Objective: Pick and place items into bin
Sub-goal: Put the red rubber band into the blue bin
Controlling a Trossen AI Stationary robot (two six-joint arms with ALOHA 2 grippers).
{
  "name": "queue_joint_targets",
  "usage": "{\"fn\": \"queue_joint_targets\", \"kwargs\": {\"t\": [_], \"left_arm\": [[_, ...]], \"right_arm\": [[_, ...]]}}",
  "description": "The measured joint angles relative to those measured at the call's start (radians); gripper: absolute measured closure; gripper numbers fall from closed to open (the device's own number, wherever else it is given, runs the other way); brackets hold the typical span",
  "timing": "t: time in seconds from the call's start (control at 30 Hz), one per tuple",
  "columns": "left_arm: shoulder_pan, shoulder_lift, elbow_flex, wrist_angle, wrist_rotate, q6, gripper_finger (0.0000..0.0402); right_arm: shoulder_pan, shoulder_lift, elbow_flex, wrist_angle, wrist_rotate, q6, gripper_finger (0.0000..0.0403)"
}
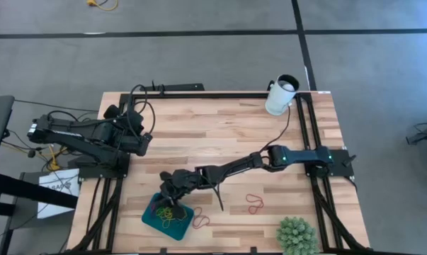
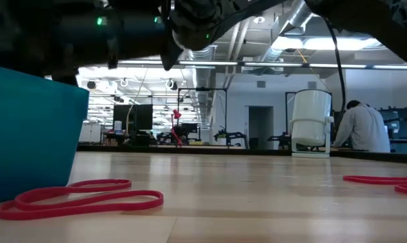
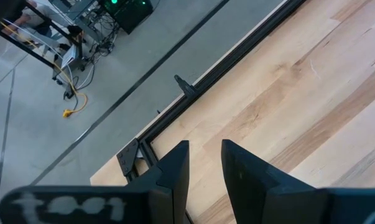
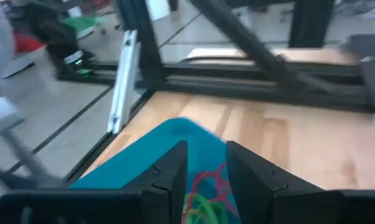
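Observation:
The teal bin [image 1: 156,221] sits near the table's front edge, left of centre, with green, yellow and red bands [image 1: 166,211] lying in it. My right gripper [image 1: 169,193] reaches over the bin's far rim. In the right wrist view its fingers [image 4: 206,171] stand apart above the bin [image 4: 143,155], and red and green bands [image 4: 207,194] show through the gap, down in the bin. More red bands lie flat on the table: one [image 1: 201,221] beside the bin, another [image 1: 254,204] to its right. My left gripper [image 3: 204,165] waits open at the table's left edge, holding nothing.
A white cup [image 1: 282,94] stands at the far right corner and a spiky green plant [image 1: 297,236] at the near right. In the low view a red band [image 2: 82,196] lies by the bin's wall [image 2: 28,128]. A person [image 2: 362,128] stands in the room behind.

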Motion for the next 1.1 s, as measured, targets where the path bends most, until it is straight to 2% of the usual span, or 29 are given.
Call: {"fn": "queue_joint_targets", "kwargs": {"t": [0.17,0.33,0.5,0.77,0.87,0.97,1.1], "left_arm": [[0.0,0.0,0.0,0.0,0.0,0.0,0.0317],[0.0,0.0,0.0,0.0,0.0,0.0,0.0317],[0.0,0.0,0.0,0.0,0.0,0.0,0.0317],[0.0,0.0,0.0,0.0,0.002,-0.009,0.0317],[0.0,0.0,0.0,0.0,0.002,-0.016,0.0317],[0.0,0.0,0.0,0.0,0.002,-0.033,0.0317],[0.0,0.0,0.0,0.0,-0.001,-0.035,0.0317]], "right_arm": [[-0.001,-0.093,0.0,-0.107,-0.082,-0.04,0.0303],[-0.007,-0.237,0.0,-0.429,-0.093,-0.112,0.0303],[-0.042,-0.373,0.0,-0.694,-0.082,-0.106,0.0301],[-0.167,-0.658,0.0,-1.129,-0.066,-0.076,0.0301],[-0.189,-0.763,0.0,-1.307,0.026,-0.027,0.0301],[-0.17,-0.856,-0.091,-1.334,0.172,0.012,0.0301],[-0.077,-0.999,-0.382,-1.21,0.181,0.094,0.0301]]}}
